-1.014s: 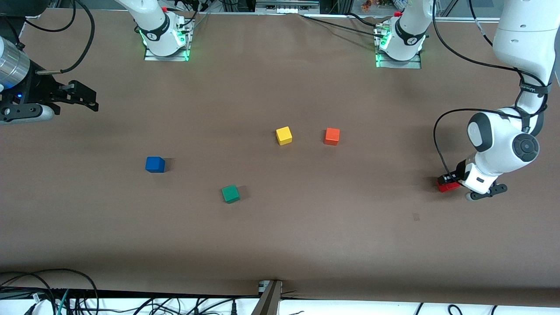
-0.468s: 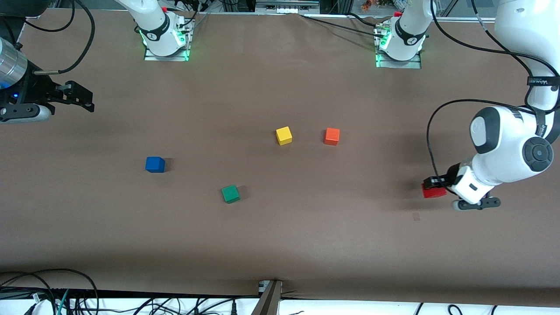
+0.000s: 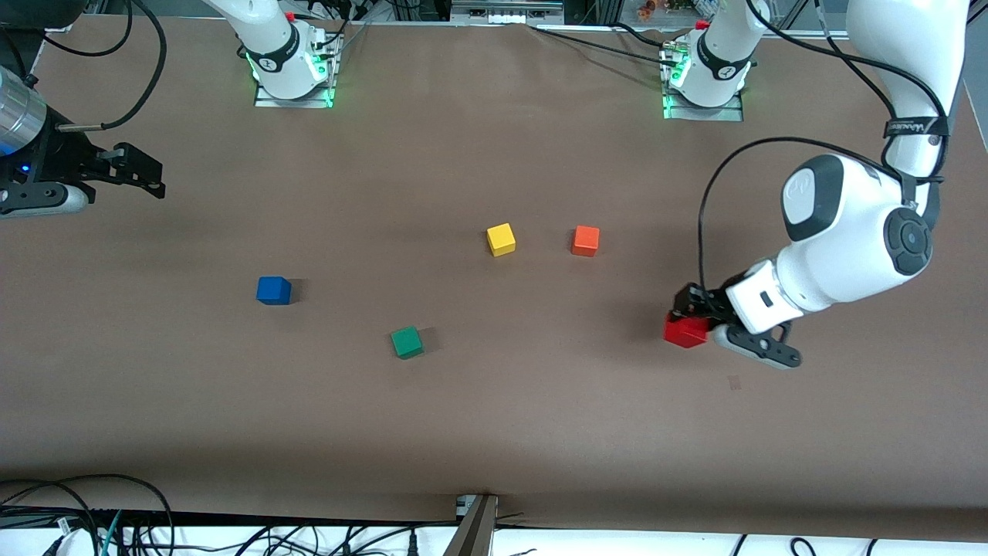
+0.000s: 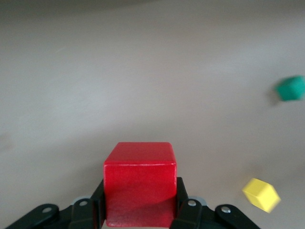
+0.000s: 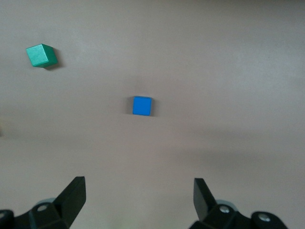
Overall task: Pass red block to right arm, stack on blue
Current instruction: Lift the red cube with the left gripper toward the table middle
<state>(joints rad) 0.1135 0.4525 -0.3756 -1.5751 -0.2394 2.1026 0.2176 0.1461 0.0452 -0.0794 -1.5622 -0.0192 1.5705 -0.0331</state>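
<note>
A matt brown paper-like sheet covers the worktop (image 3: 494, 417), the red block (image 4: 139, 188) has a smooth, faintly glossy painted finish, and the arm shells look like glossy white plastic.

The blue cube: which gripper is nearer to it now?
Right. The right gripper hangs open near the blue cube; the left gripper holds the red block toward the table's left-arm end.

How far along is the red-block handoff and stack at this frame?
Done: the left gripper is shut on the red block and holds it above the table, toward the left arm's end. In hand: carrying it. Left: the handoff, since the right gripper waits open at the right arm's end, and the stack; the blue cube has nothing on top.
</note>
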